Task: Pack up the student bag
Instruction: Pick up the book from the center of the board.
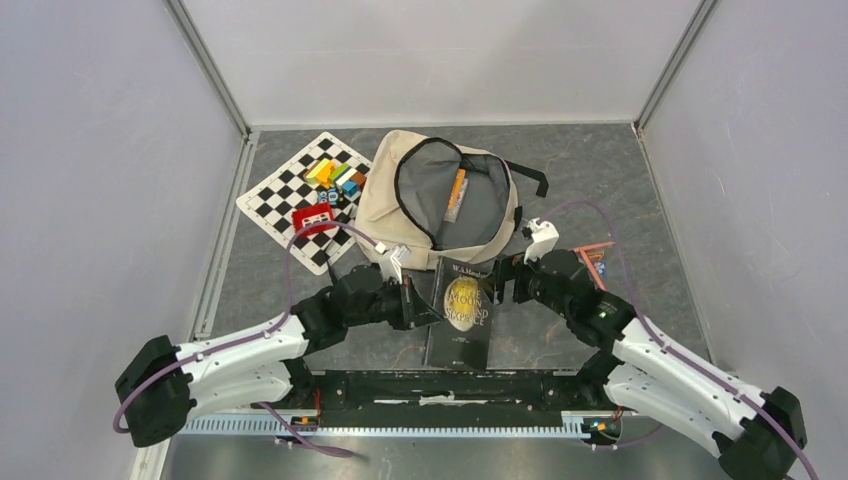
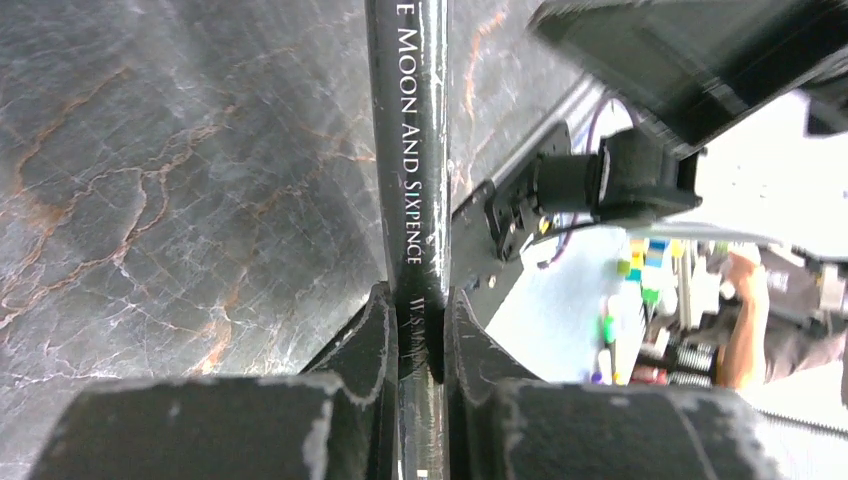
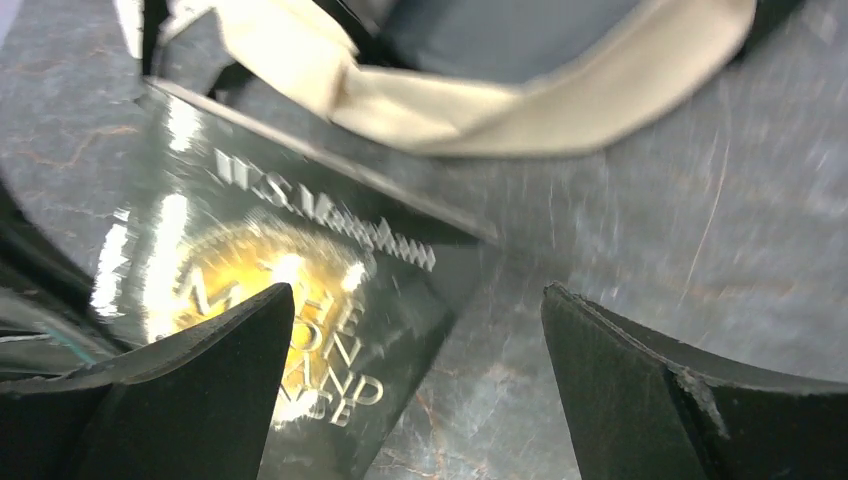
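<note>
The left end effector is clamped on the spine of the book. The right end effector is spread wide at the book's right edge, with nothing gripped. The bag is laid open on the desk just on the far side of the book, with a chessboard touching its left side.

white-and-black arms, purple cables, black tool fingers seemingly scuffed

Cream canvas student bag, black straps, lying flat mid-table; unzipped wide, grey lining showing
</note>
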Tool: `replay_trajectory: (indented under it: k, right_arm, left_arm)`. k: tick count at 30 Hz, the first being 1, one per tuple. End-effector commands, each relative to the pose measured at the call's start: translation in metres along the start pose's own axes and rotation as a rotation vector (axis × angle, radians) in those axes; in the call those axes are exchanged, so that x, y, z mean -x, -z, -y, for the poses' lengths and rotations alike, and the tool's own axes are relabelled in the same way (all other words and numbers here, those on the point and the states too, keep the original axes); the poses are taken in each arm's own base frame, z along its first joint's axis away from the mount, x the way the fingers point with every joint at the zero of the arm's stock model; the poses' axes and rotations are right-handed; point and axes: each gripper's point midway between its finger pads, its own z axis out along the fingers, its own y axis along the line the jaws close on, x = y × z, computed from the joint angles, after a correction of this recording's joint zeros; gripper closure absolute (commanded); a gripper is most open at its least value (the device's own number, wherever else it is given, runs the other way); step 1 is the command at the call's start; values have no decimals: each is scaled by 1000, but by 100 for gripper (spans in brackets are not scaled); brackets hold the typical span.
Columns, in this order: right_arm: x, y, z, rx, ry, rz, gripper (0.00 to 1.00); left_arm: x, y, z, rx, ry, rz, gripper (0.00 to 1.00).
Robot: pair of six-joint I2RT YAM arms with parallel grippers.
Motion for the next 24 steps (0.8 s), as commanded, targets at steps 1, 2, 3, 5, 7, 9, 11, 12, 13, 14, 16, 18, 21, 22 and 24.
replay_trajectory:
  k: [1, 2, 3, 5, 7, 9, 11, 12, 13, 14, 16, 18, 21, 22, 24]
  right_arm:
    - [56, 27, -29, 118, 302, 88, 2]
    - [62, 34, -44, 197, 339, 102, 2]
    - [65, 40, -60, 280, 378, 110, 2]
    - [67, 51, -85, 424, 430, 101, 2]
    - [61, 61, -105, 553, 468, 62, 2]
    - [54, 66, -117, 639, 480, 21, 2]
    - [50, 72, -126, 705, 488, -9, 2]
    - [48, 75, -129, 731, 489, -22, 2]
    - [46, 78, -133, 759, 488, -37, 2]
    - [45, 81, -136, 783, 488, -48, 2]
    - [40, 88, -143, 844, 476, -85, 2]
    - [35, 93, -148, 892, 460, -117, 7]
    - [27, 94, -149, 920, 441, -154, 13]
    - [24, 95, -149, 930, 434, -168, 14]
    - [19, 97, -150, 953, 414, -197, 14]
  left_arm:
    - [8, 29, 71, -296, -237, -82, 98]
    - [4, 35, 77, -336, -264, -116, 98]
    - [-1, 40, 83, -377, -288, -147, 98]
    - [-9, 51, 93, -442, -333, -195, 98]
    - [-15, 60, 100, -491, -372, -243, 98]
    - [-22, 66, 104, -524, -404, -289, 98]
    - [-26, 72, 108, -553, -417, -330, 98]
    - [-29, 74, 109, -566, -420, -347, 98]
    - [-29, 76, 110, -578, -428, -354, 98]
    - [-30, 77, 112, -587, -433, -359, 98]
    - [-32, 79, 110, -586, -431, -373, 98]
    - [-33, 81, 111, -588, -435, -379, 98]
    - [-33, 83, 112, -596, -447, -379, 98]
    - [-33, 83, 112, -594, -451, -377, 98]
    - [-32, 83, 111, -588, -461, -368, 98]
